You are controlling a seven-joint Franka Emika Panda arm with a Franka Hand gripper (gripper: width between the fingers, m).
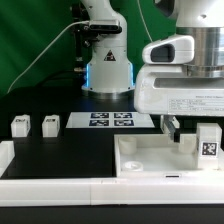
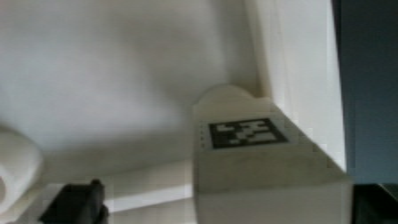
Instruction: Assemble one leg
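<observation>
So the arm's big white head fills the exterior view's right side, and its tool (image 1: 190,133) is down low over the tray (image 1: 140,160), the large white rimmed part sitting on the black desk (image 1: 60,150). Right beside the tool, at the tray's corner on the exterior view's right, a leg (image 1: 208,143) stands upright with its tag facing the camera. Honestly can't tell from that angle whether the fingers are clamped on it or just next to it; one dark finger (image 1: 172,127) shows just on the leg's left and the rest is hidden. The wrist view doesn't settle it either: it's mostly white surface, with the leg (image 2: 258,150) close up, tag visible, sitting against a white wall of the tray (image 2: 294,60), and a bit of dark finger (image 2: 75,203) at the edge. Two more legs (image 1: 20,125) (image 1: 51,123) sit side by side on the desk on the exterior view's left, well apart from the tray. The marker board (image 1: 110,121) lies flat between them and the arm's base (image 1: 108,70), just behind the tray.
</observation>
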